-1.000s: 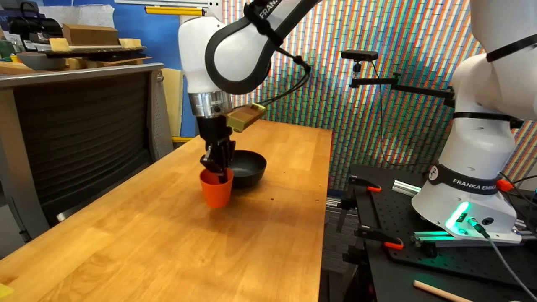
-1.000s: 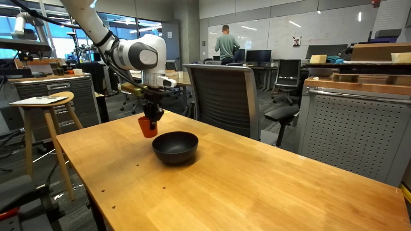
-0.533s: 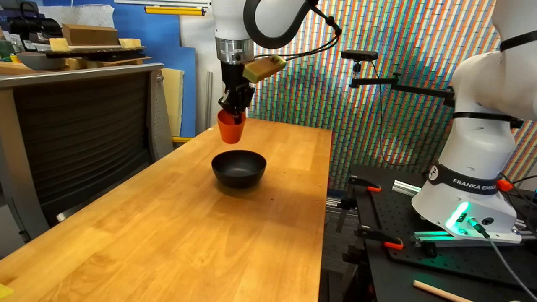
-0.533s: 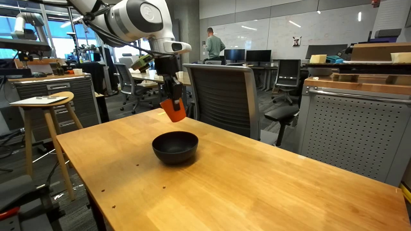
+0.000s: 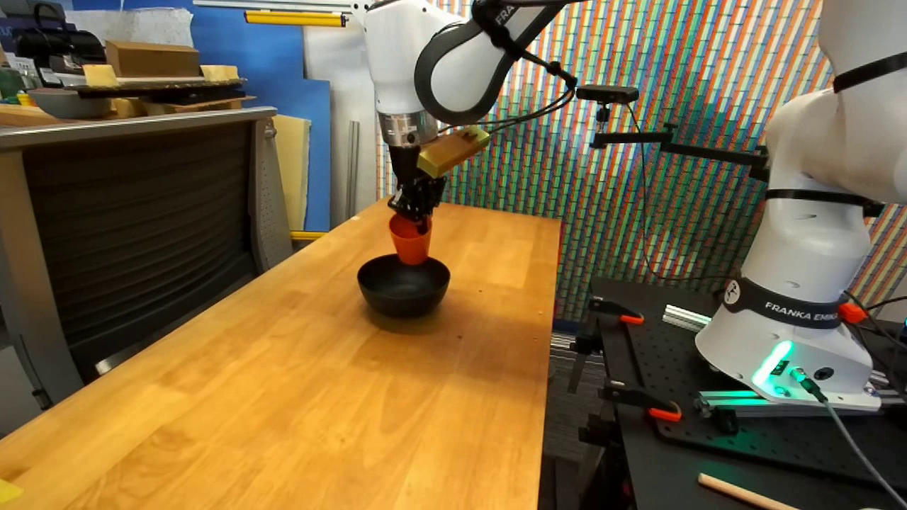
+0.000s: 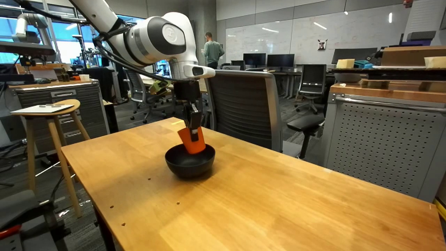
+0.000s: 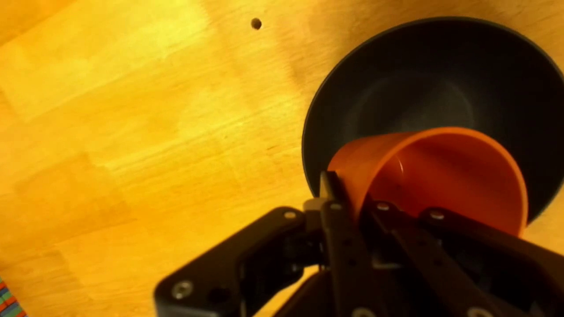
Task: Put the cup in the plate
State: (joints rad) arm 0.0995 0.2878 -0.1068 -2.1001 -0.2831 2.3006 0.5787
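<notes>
Gripper (image 7: pixel 356 207) and cup (image 7: pixel 467 176) meet low in the wrist view: the fingers (image 7: pixel 335 187) pinch the cup's wall, a tip outside it and a tip within the mouth. The cup is tilted, its mouth turned to the right, and seen over the dark inside of the bowl (image 7: pixel 423 92). The table (image 7: pixel 154 132) shows light wood and a small hole (image 7: pixel 256 23) near the top.

In an exterior view the arm (image 5: pixel 460 78) is above the table, and the held cup (image 5: pixel 409 248) has its base at the back of the bowl (image 5: pixel 404 301), overlapping the far rim. A chair (image 5: pixel 142 227) stands on the left, and a camera (image 5: pixel 607 93) is mounted before a patterned wall (image 5: pixel 489 177).

In an exterior view the cup (image 6: pixel 199 146) leans, its base within the bowl's opening; I cannot tell whether cup and bowl touch. The bowl (image 6: pixel 188 170) sits upright on the table. A man (image 6: pixel 213 52) in green stands far back near the whiteboard (image 6: pixel 348 31). A stool (image 6: pixel 71 104) left of the table bears something flat and white (image 6: pixel 38 109).
</notes>
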